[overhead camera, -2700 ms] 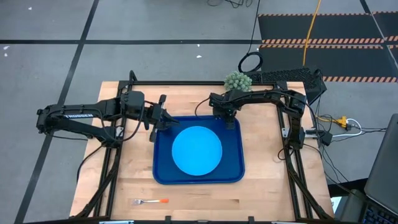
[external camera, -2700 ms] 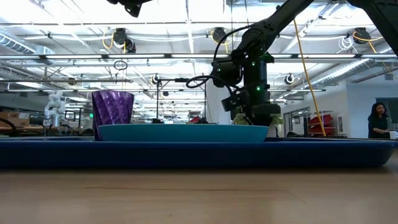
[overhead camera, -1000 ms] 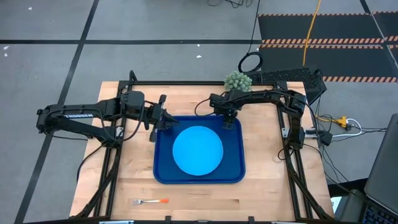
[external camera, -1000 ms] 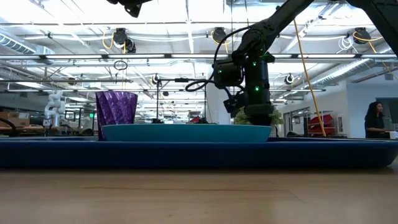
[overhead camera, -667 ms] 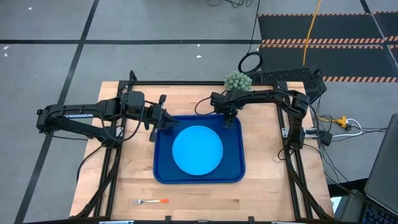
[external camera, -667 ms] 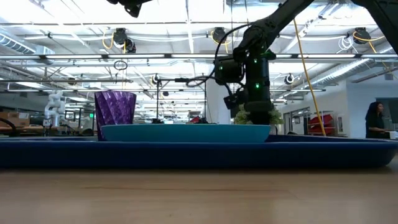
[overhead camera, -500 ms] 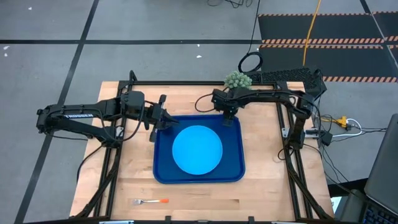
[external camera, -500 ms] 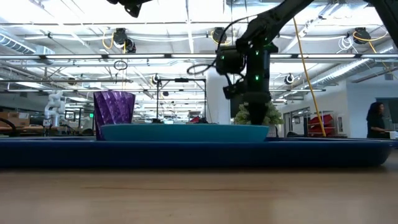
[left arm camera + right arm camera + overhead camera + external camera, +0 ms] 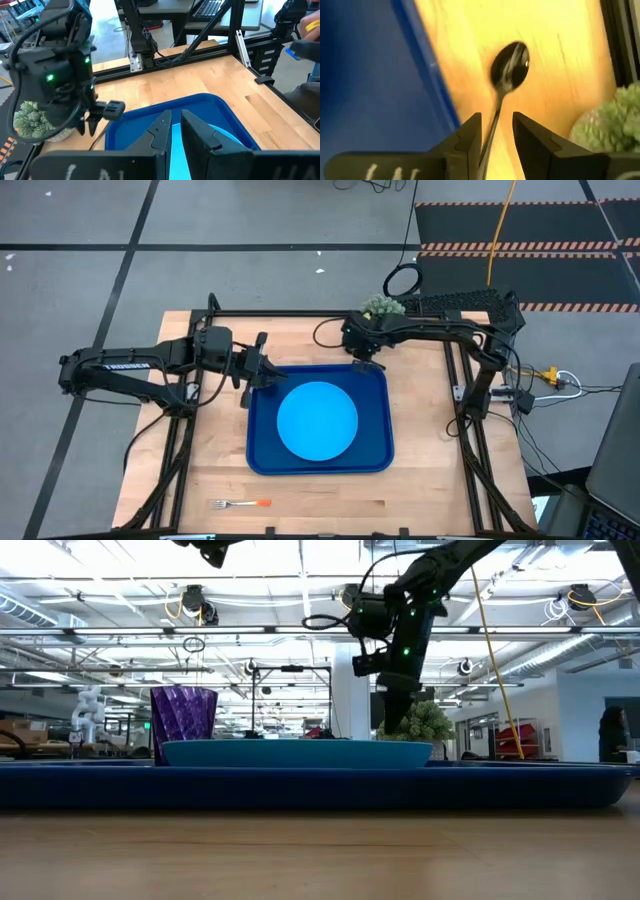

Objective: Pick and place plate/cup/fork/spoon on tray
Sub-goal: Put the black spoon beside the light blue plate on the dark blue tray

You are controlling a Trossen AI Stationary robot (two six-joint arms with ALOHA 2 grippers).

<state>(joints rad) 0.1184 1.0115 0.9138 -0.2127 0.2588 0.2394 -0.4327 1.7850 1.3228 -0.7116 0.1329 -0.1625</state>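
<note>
The dark blue tray (image 9: 375, 452) lies mid-table with the light-blue plate (image 9: 317, 420) flat on it. The purple cup (image 9: 182, 725) stands upright on the tray at its left; in the high view my left arm hides it. The orange-handled fork (image 9: 243, 504) lies on the table near the front edge. My right gripper (image 9: 363, 357) hangs pointing down over the tray's far rim, part open above the dark spoon (image 9: 510, 67). My left gripper (image 9: 268, 377) waits over the tray's far left corner, its fingers (image 9: 162, 127) all but shut and empty. The spoon's thin handle (image 9: 494, 114) lies on the table below my right gripper's two fingers, which come from above. The bowl (image 9: 511, 65) sticks out past the fingertips toward the table's left, on the wood between tray rim and plant. The fingers hide the handle's other end.
A small green plant (image 9: 380, 308) stands just beyond my right gripper at the far edge, and shows close by in the right wrist view (image 9: 612, 120). A black frame runs round the table top. Bare wood lies left, right and in front of the tray.
My right gripper has risen from tray-rim height and gone a little toward the table's far edge and left, off the tray's far right corner.
</note>
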